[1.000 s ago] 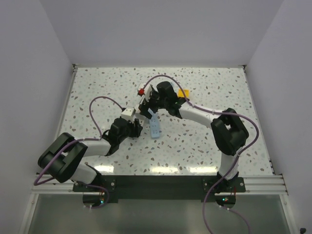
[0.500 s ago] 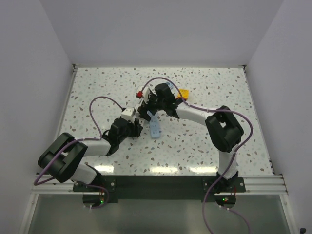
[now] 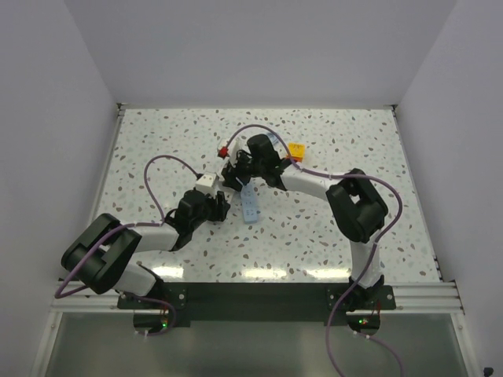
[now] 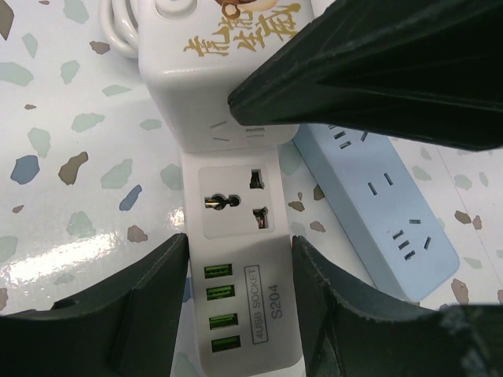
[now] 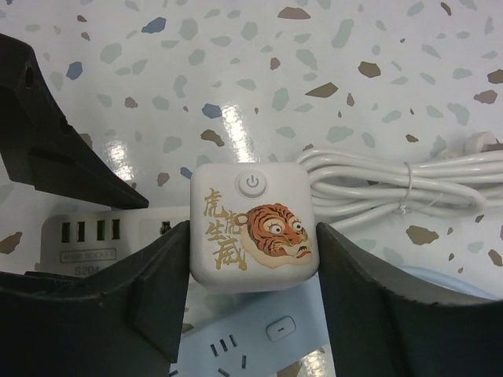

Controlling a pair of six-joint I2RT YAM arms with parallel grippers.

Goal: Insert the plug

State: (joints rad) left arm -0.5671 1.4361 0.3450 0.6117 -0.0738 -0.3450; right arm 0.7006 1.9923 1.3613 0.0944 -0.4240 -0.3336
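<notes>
Where both arms meet near the middle of the speckled table (image 3: 354, 141), the overhead view shows the left gripper (image 3: 211, 196) at centre left, with a white socket block (image 3: 207, 181) at its tip. Right gripper (image 3: 238, 171) sits just up and right of it, almost touching; its load is too small to make out here. Light blue power strip (image 3: 250, 206) lies flat just right of the left gripper and below the right one. Small yellow object (image 3: 296, 149) lies right of the right gripper, a small red one (image 3: 227, 148) at the gripper's upper left.

Left wrist view: two dark fingers (image 4: 149, 306) hug the long sides of the socket block at lower centre, clamped on it. Block face shows a universal outlet, uncovered, with four green USB ports below. White cube plug (image 4: 212, 71) with gold characters stands at top centre, over the block's far end, just above the outlet. A dark finger of the right gripper crosses the upper right. Power strip at right, beside the block.

Right wrist view: fingers (image 5: 377, 314) press both sides of the cube plug at centre, gripping it. Tiger face and power button on its top. Bundled white cable (image 5: 393, 184) runs to the right edge. Socket block at lower left, power strip along the bottom edge under the plug
</notes>
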